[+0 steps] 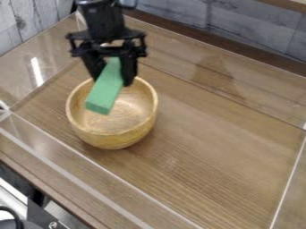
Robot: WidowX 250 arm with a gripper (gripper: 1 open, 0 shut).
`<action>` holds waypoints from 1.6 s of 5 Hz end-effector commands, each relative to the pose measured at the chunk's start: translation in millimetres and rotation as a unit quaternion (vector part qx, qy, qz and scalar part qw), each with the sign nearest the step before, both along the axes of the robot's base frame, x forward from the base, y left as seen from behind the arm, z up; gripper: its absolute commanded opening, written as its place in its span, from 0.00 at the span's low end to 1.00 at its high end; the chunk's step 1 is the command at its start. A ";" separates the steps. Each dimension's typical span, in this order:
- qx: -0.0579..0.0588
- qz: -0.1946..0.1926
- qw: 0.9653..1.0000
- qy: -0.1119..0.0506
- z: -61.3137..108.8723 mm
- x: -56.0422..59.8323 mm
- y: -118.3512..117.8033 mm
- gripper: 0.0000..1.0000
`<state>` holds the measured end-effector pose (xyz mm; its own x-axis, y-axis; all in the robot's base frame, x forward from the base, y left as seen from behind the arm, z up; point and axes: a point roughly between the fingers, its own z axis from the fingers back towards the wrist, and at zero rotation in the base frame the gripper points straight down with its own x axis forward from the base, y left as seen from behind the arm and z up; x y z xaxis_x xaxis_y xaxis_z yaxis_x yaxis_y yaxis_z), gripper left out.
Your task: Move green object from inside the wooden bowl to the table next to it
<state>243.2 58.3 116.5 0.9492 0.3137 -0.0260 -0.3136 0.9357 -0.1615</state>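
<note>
My gripper hangs over the far left part of the wooden bowl and is shut on the upper end of the green object. The flat bright green block dangles tilted, its lower end above the bowl's inside and clear of the bottom. The light tan bowl stands on the brown wood-grain table, left of the middle.
Low clear acrylic walls run around the table's edges. Bare tabletop stretches to the right of the bowl and in front of it. A grey plank wall lies behind at the left.
</note>
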 end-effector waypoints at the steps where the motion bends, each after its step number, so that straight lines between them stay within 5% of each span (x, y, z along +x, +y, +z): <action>1: 0.011 0.014 0.999 -0.034 25.1 6.5 -17.5 0.00; 3: 0.021 -0.071 0.997 -0.034 -5.5 6.5 -53.7 0.00; 5: 0.032 0.025 0.999 -0.033 -17.5 14.1 -68.8 0.00; 8: 0.031 0.051 0.998 -0.034 -13.9 22.4 -48.2 0.00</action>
